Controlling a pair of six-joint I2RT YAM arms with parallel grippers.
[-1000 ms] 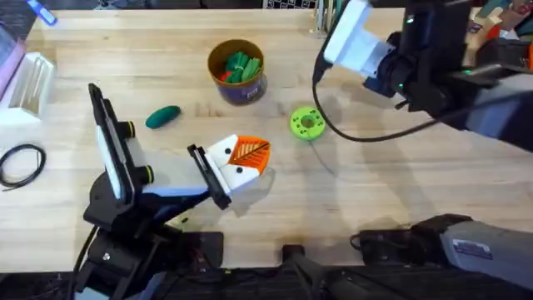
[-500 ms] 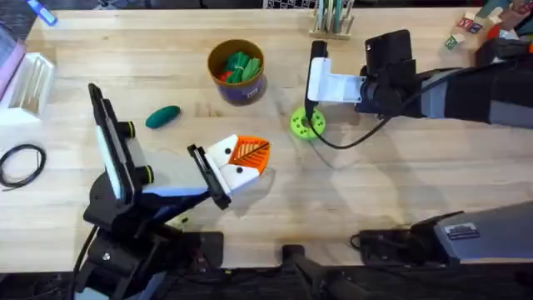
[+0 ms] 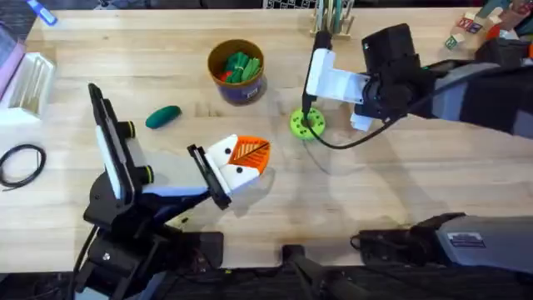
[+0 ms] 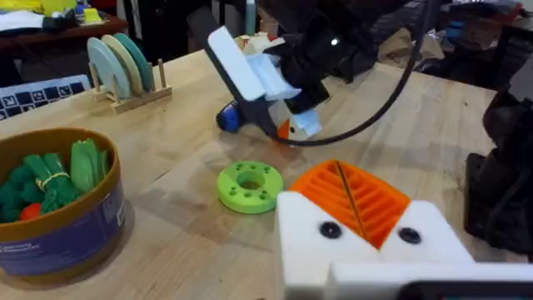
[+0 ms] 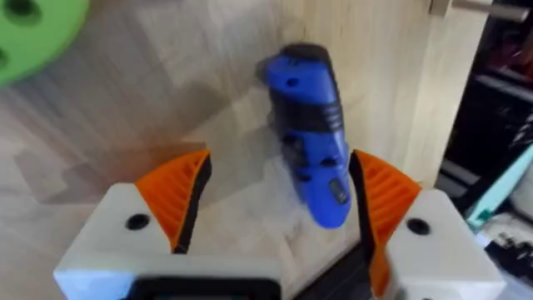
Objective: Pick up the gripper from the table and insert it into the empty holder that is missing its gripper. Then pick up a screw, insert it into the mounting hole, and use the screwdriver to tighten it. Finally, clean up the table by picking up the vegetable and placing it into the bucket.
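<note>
Left gripper (image 3: 243,160) rests shut and empty on the light wooden butcher-block table (image 3: 400,192) — farther back, right gripper (image 5: 275,212) hangs wide open around the chunky blue cylindrical screwdriver (image 5: 312,133), beside a flat green disc (image 3: 306,123).

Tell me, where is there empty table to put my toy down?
Bare table stretches in front of the right tool, beyond the green disc. Another patch lies left of the vegetable. It is crowded around the bucket, disc and left tool.
</note>
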